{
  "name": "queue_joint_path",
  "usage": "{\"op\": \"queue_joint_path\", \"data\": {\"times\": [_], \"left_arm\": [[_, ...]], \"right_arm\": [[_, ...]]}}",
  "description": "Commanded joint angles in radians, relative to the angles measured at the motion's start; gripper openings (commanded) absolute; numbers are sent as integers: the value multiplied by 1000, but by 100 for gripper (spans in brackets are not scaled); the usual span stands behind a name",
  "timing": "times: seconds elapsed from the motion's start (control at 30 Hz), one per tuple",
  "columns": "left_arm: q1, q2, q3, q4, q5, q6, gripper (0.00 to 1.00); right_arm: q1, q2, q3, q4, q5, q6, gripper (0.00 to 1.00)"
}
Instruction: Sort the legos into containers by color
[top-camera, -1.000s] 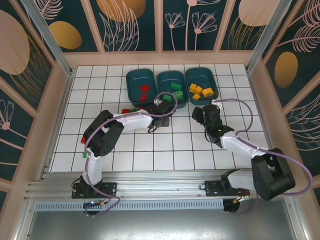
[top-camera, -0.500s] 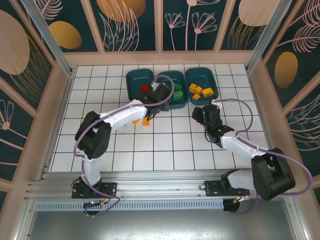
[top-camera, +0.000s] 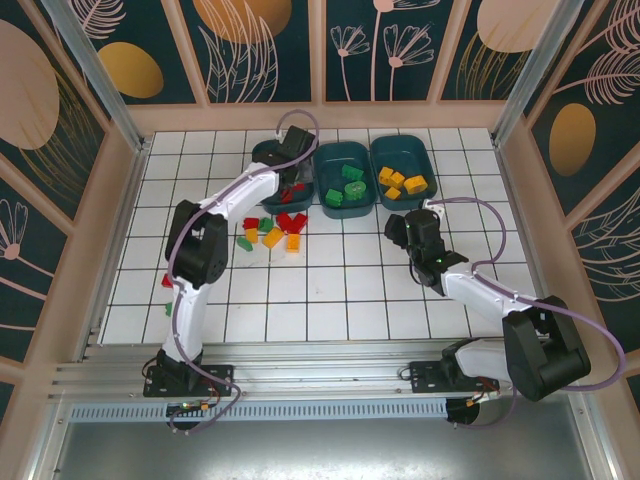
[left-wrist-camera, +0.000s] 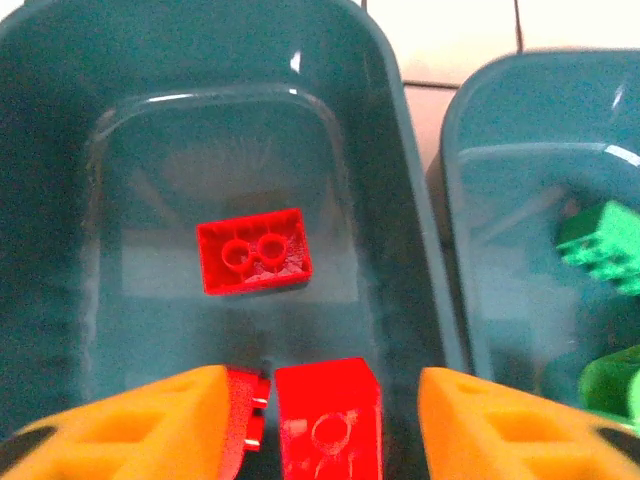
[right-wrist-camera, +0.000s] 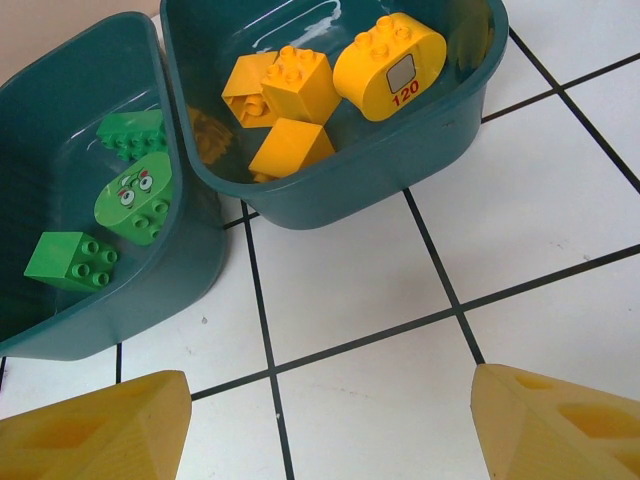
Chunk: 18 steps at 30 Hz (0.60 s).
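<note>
My left gripper (top-camera: 290, 150) hangs open over the left container (top-camera: 266, 160). In the left wrist view a red lego (left-wrist-camera: 330, 420) lies loose between its orange fingers (left-wrist-camera: 140, 425), with a clear gap on the right side. A second red piece (left-wrist-camera: 245, 410) sits beside the left finger, and another red lego (left-wrist-camera: 252, 252) lies on the tub floor. The middle container (top-camera: 330, 150) holds green legos (right-wrist-camera: 135, 190) and the right container (top-camera: 400, 145) holds yellow ones (right-wrist-camera: 390, 65). My right gripper (top-camera: 404, 230) is open above bare tile (right-wrist-camera: 330, 400), just in front of those two tubs.
Loose legos lie on the tiles before the left tub: red (top-camera: 292, 221), yellow (top-camera: 272, 237), green (top-camera: 245, 242). A red brick (top-camera: 167, 281) and a green one (top-camera: 170, 309) sit far left by the left arm. Wooden walls ring the tiled floor.
My left arm swung from the floor pile up and left over the left container, and its jaws opened, letting go of a red lego. The right arm has stayed still.
</note>
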Motion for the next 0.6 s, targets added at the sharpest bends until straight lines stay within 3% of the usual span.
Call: {"op": "queue_joint_path", "data": {"times": [0.0,0.07,0.17,0.33,0.47,0.57], "left_arm": [[19,1,43,-63,32,17,66],[21,-52,-10,-38,11,27,77],[20,-189,-156,28,-26,35,79],[42,-542,-603,209,-77,-43,95],[93,-813,-971,340,13,-170,99],[119,-995,-1188,384,20,-251,99]], "right_arm": [[8,-28,-10,32,25,-2,75],[19,-28,-9,39,22,-11,75],[63,-24,-9,68,21,-40,76],[192,58,32,112,-6,-74,76],[329,176,119,112,6,-50,76],[445,310,237,43,89,4,81]]}}
